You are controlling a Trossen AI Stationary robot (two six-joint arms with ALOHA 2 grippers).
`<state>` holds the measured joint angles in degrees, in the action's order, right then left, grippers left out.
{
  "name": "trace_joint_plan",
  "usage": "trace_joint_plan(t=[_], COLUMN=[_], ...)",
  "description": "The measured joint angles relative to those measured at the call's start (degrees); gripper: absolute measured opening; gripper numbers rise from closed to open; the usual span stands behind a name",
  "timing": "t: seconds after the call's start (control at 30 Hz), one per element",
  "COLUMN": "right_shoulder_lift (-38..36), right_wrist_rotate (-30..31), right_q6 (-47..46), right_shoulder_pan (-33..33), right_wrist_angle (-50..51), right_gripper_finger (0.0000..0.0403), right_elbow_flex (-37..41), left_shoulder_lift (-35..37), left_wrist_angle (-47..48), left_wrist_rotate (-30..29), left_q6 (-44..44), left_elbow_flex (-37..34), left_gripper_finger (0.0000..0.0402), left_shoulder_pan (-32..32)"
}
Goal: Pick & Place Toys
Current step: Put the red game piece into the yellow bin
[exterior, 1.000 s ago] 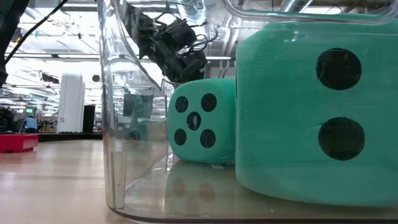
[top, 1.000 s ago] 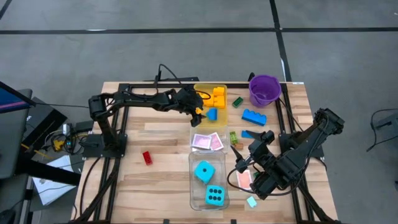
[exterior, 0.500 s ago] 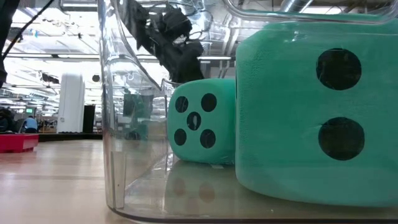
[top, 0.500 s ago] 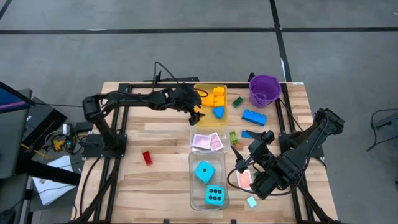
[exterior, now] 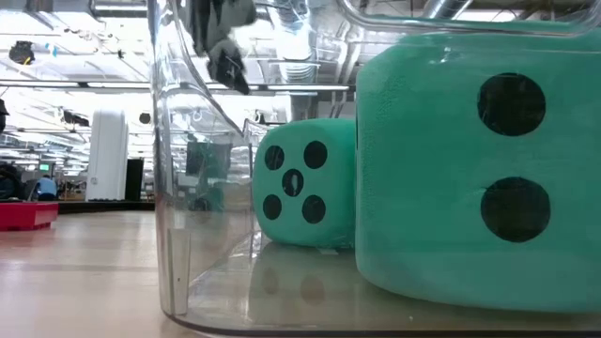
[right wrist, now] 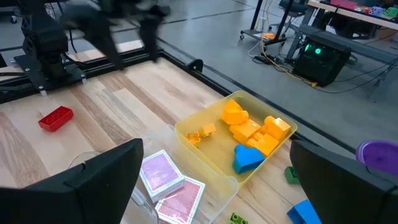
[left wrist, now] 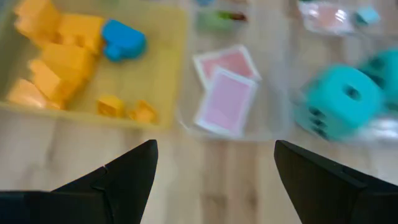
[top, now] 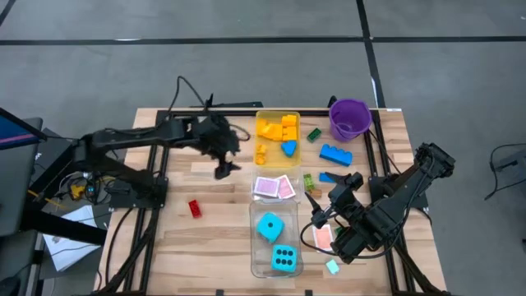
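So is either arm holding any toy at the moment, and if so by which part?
Nothing is held. The left tool is open over bare wood beside the yellow-tinted tray, and the right tool is open too, with nothing between its fingers.

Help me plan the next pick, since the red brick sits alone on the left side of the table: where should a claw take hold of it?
The red brick lies flat on bare wood, clear of everything else. Likely best to come straight down from above and close on its two long sides, across the narrow width. The open left claw is the nearer one.

Near die (exterior: 479, 160) cropped; far arm blurred.
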<state>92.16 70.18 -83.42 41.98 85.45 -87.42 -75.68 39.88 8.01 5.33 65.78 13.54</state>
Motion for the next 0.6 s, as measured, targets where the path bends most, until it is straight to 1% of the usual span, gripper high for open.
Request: trace_joint_plan(t=[0.13, 0.3, 0.43, 0.6], right_shoulder_lift=[0.0, -0.02, -0.02, -0.02], right_wrist_rotate=[-0.18, -1.0, -1.32, -1.34], right_q6=[-0.01, -0.02, -0.13, -0.15], right_shoulder_pan=[0.0, 0.0, -0.02, -0.15], right_wrist_angle=[-0.28, -0.44, -0.72, -0.76], right_gripper_finger=[0.0398, 0.0398, 0.0398, 0.0398], right_elbow_flex=[0.0, 0.0, 0.15, 0.61], left_shoulder_lift=[4.83, 9.28, 11.12, 12.12], left_wrist_angle=[4.71, 7.62, 9.63, 10.44], left_wrist_rotate=[0.02, 0.0, -0.63, -3.96], left_q6=[-2.76, -4.32, -6.13, -7.61], left_elbow_flex=[0.0, 0.0, 0.0, 0.0], left_gripper_finger=[0.0319, 0.0319, 0.0319, 0.0319], left_shoulder_pan=[-5.29, -13.15, -19.13, -24.22])
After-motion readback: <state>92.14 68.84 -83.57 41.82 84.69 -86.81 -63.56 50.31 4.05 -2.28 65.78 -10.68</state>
